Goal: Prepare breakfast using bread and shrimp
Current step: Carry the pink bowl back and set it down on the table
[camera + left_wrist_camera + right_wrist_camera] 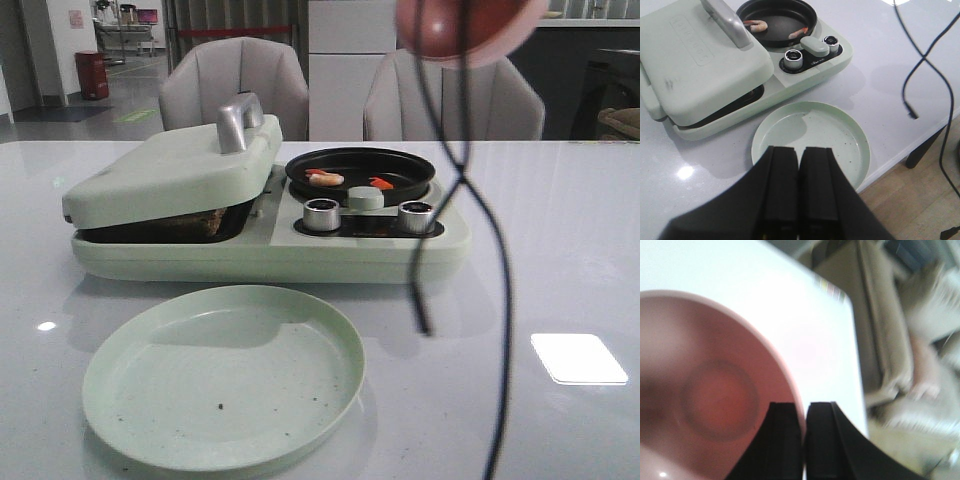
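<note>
A: Item one, nearest: left gripper (799,190), jaws nearly closed, probably on something I cannot make out. Count, one.

B: Just beyond its tips?

A: One pale green plate (765,145), bare apart from a few dark specks. Nothing served on it.

B: Past the plate?

A: One green cooker (810,75). Its hinged lid (695,60) with the metal handle (725,22) lies farther out from the left gripper and is nearly down. In the gap under the lid the front view shows something brown, probably the bread (195,222); I cannot count slices there.

B: And the round pan?

A: One black pan (777,30), beyond the two knobs (794,57). The shrimp (755,25): two pieces, one pale, one more orange, lying apart on the pan floor.

B: The right gripper?

A: Right gripper (804,440), one, jaws narrow and pinching the rim of one reddish bowl (715,405), held up high over the table. The bowl's hollow faces the wrist camera and looks empty.

B: Other items?

A: One black cable (465,190) hanging in front of the front camera; two grey chairs (235,85) farthest off.

B: Progress?

A: By my judgement, past halfway: shrimp are in the pan, bread apparently under the lid. Left to do: opening the lid and plating the food.
</note>
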Tool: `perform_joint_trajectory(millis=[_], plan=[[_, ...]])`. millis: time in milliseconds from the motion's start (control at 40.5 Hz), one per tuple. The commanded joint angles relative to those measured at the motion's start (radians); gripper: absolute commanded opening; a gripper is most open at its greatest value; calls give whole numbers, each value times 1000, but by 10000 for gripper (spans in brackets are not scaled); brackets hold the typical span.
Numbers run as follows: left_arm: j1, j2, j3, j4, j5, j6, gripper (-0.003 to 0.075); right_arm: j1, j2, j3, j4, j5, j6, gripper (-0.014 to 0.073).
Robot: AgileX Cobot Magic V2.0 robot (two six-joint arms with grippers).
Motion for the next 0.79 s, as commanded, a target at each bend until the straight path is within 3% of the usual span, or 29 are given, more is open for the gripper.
perform_joint_trajectory(millis=[0,148,444,592,765], plan=[[-7,-1,-29,-14,-72,-6,101,-83,-150,77,112,-54,-56,45],[-7,-1,-29,-14,-72,-6,101,-263,-256,212,417,-104,-201,45],[-7,-1,-29,-14,-72,-6,101,-606,-302,436,878,-230,-423,45],[-7,-1,-29,-14,-72,-6,101,-670,-293,569,1034,-371,-483,45],[-7,-1,-29,-14,-72,-6,101,-670,-228,680,1056,-494,-495,45]])
